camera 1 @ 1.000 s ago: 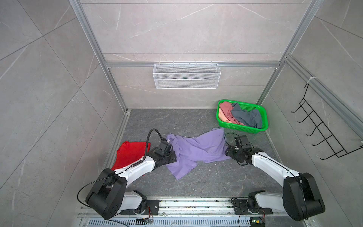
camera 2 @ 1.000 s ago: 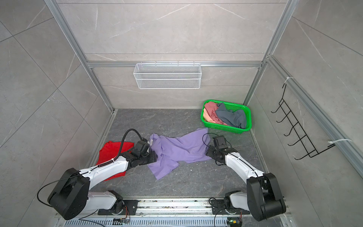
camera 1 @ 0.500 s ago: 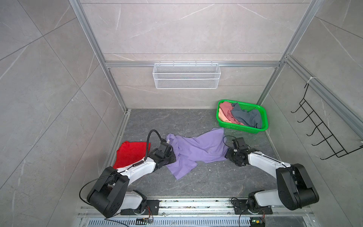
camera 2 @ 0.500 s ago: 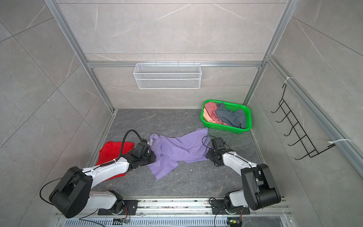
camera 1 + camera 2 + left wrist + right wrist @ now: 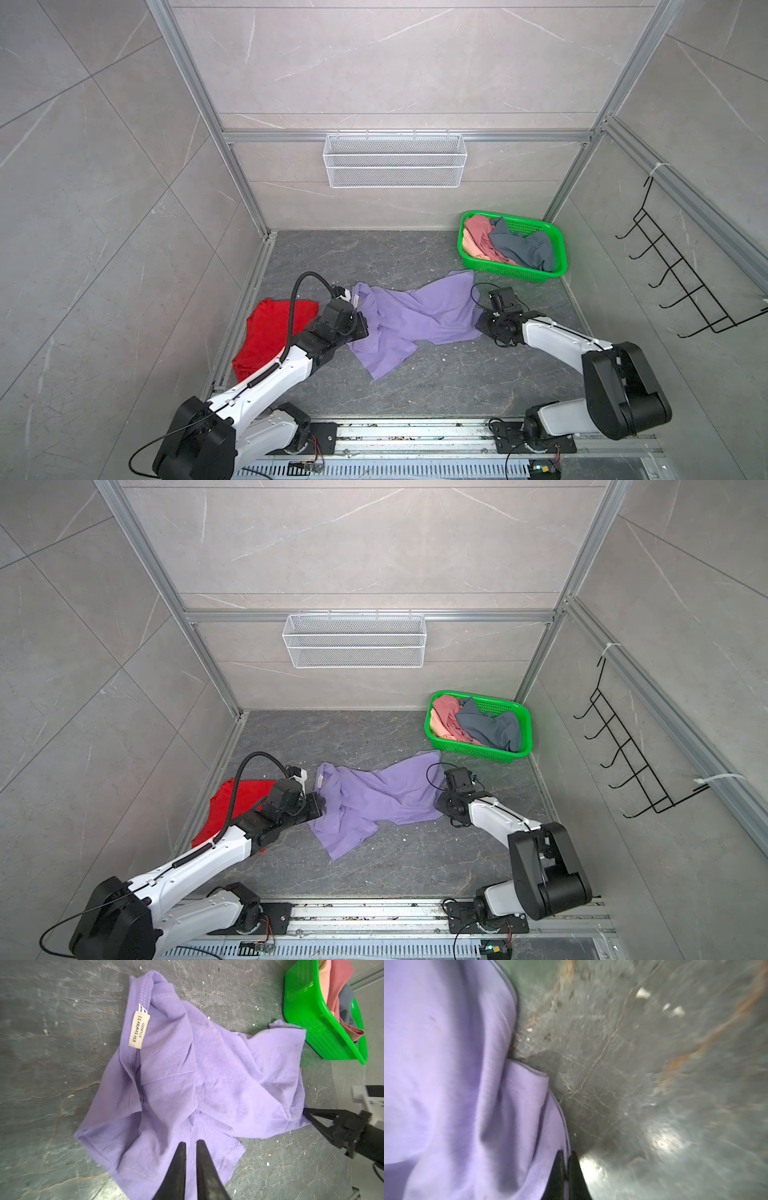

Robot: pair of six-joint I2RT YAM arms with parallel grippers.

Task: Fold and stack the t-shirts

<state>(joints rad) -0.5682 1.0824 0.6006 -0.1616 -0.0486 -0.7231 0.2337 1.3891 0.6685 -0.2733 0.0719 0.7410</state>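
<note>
At the left edge of the surface (image 5: 415,390) a red t-shirt (image 5: 266,332) is laid out, partly covered by the left arm (image 5: 266,378) that crosses it. Just to its right the left gripper (image 5: 191,1142) is positioned above the lavender t-shirt (image 5: 419,320). In the left wrist view its jaws are seen almost together. Only a narrow slot is left between them, and through that slot lavender cloth is seen below, near a sleeve hem. Creases in the cloth run toward the tips.

The lavender t-shirt is located in the middle of the surface, crumpled and unfolded, spread between the two grippers. Its neckband is turned toward the left side, where a cream neck label (image 5: 139,1030) is exposed. The label is printed "ER SHAN SI" with "STUDIO" beneath. A smaller white tag (image 5: 143,1009) above it carries a black mark that cannot be read.

At the right edge of the garment the right gripper (image 5: 566,1154) is set low against the surface. Its jaws are fully closed, and a thin strip of the lavender hem is pinched between them.

In the far right corner a green basket (image 5: 511,273) is placed, with one corner of the lavender t-shirt just beside its front wall. A pink t-shirt (image 5: 478,235), a peach t-shirt (image 5: 467,248) and a grey-blue t-shirt (image 5: 523,249) are bundled inside it.
</note>
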